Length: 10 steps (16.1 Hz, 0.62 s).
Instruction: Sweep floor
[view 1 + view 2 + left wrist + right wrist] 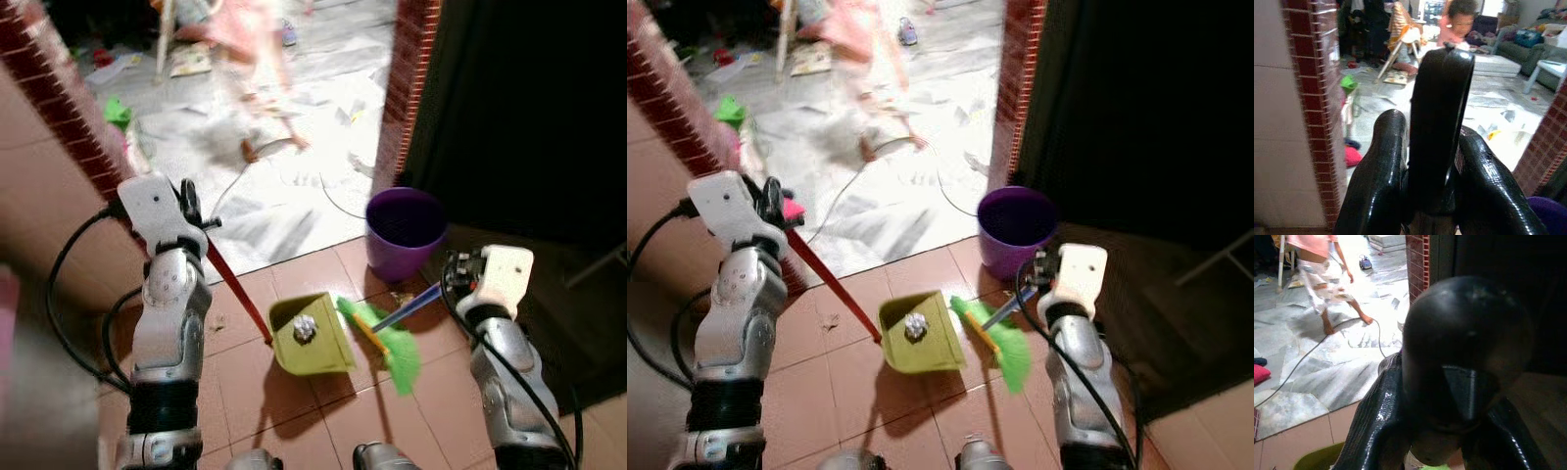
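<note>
Left gripper (1422,161): clamped on the red dustpan handle (238,291)
Right gripper (1449,431): clamped on the broom (387,338)
Dustpan (312,336): held above tiles; crumpled scrap (305,327) inside; broom bristles beside it

text: none legible | labels: none | brands: none | numbers: none | signs: none

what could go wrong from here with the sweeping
The crumpled scrap lies loose in the green dustpan; tilting it with the left gripper could spill it. The person walking close by and the cable on the floor could get in the way. The purple bin stands close to the green broom, and a wide stroke may knock it.
</note>
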Motion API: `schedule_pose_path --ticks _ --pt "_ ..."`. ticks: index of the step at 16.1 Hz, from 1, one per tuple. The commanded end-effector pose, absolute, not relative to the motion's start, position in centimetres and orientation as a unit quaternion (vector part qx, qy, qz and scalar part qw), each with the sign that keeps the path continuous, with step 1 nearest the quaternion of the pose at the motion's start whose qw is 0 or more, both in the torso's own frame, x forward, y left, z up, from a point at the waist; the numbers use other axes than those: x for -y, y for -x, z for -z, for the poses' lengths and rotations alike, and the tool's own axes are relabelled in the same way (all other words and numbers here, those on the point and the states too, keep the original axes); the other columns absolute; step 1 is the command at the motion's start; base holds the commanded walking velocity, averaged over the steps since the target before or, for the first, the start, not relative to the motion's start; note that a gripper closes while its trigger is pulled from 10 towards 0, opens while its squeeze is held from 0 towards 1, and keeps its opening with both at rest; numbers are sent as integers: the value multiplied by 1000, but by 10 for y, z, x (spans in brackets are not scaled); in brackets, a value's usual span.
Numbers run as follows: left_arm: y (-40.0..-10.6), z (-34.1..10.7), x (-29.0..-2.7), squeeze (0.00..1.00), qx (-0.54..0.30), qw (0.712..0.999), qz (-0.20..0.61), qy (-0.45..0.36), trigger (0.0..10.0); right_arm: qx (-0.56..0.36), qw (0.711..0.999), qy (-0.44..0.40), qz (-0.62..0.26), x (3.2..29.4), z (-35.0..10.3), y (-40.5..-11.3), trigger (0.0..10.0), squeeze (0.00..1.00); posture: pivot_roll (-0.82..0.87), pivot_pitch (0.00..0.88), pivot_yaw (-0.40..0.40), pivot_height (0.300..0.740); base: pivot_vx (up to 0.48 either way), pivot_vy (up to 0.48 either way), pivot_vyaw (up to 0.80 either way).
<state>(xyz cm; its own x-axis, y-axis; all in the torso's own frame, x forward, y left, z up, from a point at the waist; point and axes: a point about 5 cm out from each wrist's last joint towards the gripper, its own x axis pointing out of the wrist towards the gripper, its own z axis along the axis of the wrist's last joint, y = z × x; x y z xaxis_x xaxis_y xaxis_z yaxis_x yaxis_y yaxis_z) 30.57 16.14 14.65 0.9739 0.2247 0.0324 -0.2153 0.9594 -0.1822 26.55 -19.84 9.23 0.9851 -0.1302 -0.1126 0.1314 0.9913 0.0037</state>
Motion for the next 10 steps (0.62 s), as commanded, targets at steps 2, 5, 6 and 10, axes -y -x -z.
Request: schedule_pose_path --ticks 2,5,6,10 --pt "-302 -140 -160 0 26 992 -106 65 10000 -91 993 -5 72 196 -80 -265 10000 0 -140 0 85 740 0 0 0" --pt "-293 -119 -148 0 -14 995 -85 57 10000 -101 993 -11 56 187 -75 -264 10000 0 -136 0 81 740 0 107 -267" --pt "-293 -118 -148 0 -15 995 -84 57 10000 -106 993 -5 59 189 -73 -263 10000 0 -135 0 80 740 0 401 -800" --pt "-281 -98 -141 0 -46 996 -59 48 10000 -112 991 -29 61 190 -65 -259 10000 0 -137 0 87 740 0 402 -573"
